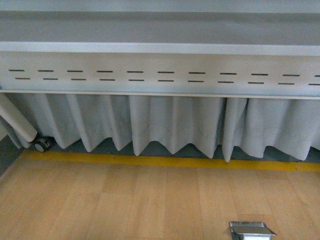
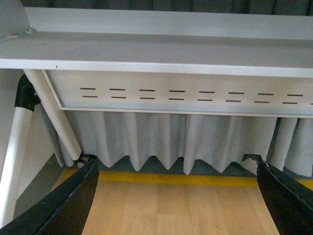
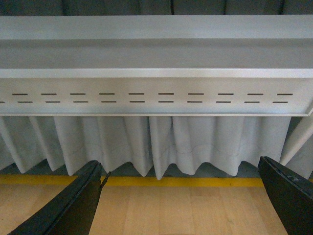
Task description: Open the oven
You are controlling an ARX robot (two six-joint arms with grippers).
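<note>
The oven is out of view in all three views. My left gripper (image 2: 176,196) is open, its black fingers (image 2: 68,200) spread wide over bare wooden floor with nothing between them. My right gripper (image 3: 181,196) is open too, its dark fingers (image 3: 73,205) apart above the same floor. Neither arm shows in the front view.
A grey metal table edge with slotted panel (image 1: 160,75) spans the front view, with a pleated white curtain (image 1: 170,125) below. A yellow floor line (image 1: 165,161) runs along it. A white table leg with caster (image 1: 42,144) stands at left. A metal floor box (image 1: 250,231) lies low at right.
</note>
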